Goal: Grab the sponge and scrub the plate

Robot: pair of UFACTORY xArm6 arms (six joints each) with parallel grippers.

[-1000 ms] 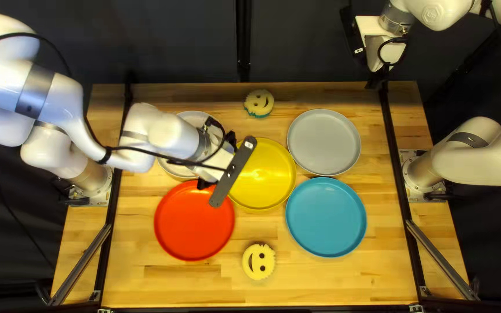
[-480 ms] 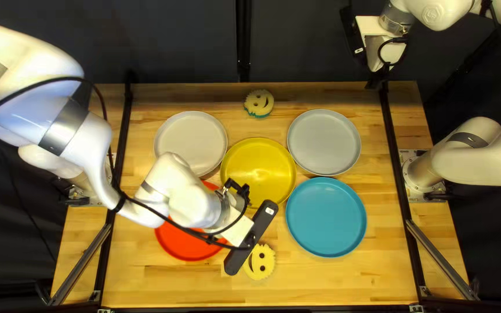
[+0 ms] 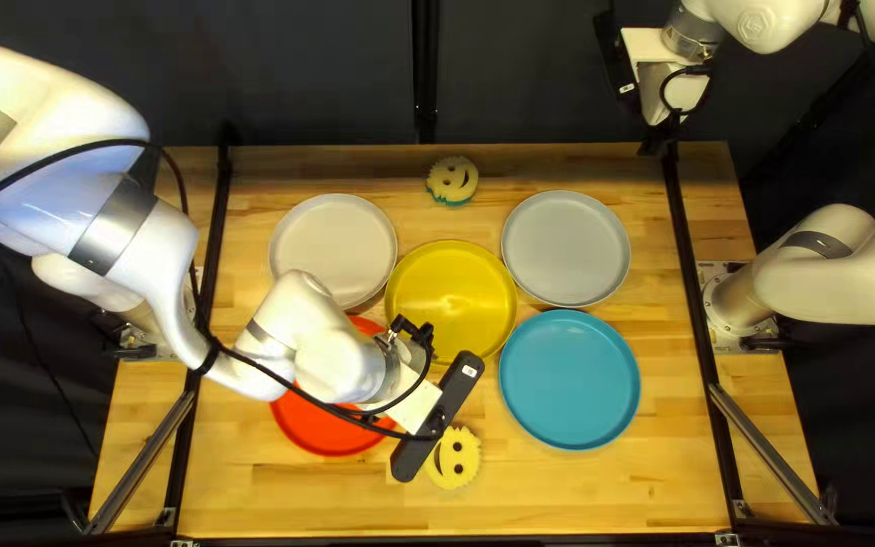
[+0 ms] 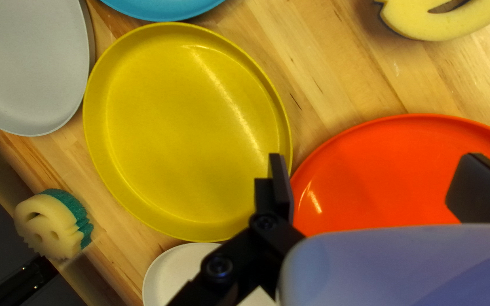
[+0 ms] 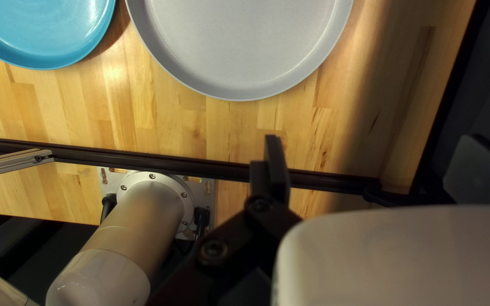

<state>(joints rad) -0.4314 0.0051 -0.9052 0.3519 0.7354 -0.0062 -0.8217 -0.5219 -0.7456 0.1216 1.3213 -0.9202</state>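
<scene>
- Left gripper [image 3: 408, 376]: fingers [image 4: 281, 184] standing apart, nothing sitting between them in contact; the left wrist view is showing red plate beyond the gap.
- Left gripper's grey bar is hanging over the near half of the table [image 3: 255, 496], slanting, partly covering the near sponge in the top left view.
- Right gripper [image 3: 616, 63]: fingers [image 5: 279, 164] also standing apart, holding nothing; it is hanging up by the table's far right corner.
- Near sponge [image 3: 460, 459]: yellow, smiling face upward, lying towards the middle of the table's near edge, between red and blue plates, touching neither.
- Red plate [image 3: 316, 431]: lying in the table's near left part, partly hidden under the left arm [image 3: 331, 355].
- Yellow plate [image 3: 450, 294]: resting around the table's middle, its rim showing beside one left finger in the left wrist view.
- Blue plate [image 3: 569, 380]: lying right of the yellow, towards the table's near right corner.
- White plate [image 3: 334, 243]: sitting nearer the far left corner, just beyond the red.
- Light grey plate [image 3: 566, 248]: sitting nearer the far right corner, just beyond the blue.
- Far sponge [image 3: 453, 180]: yellow over green, lying near the middle of the far edge.
- Black cable [image 3: 265, 370]: running along the left arm.
</scene>
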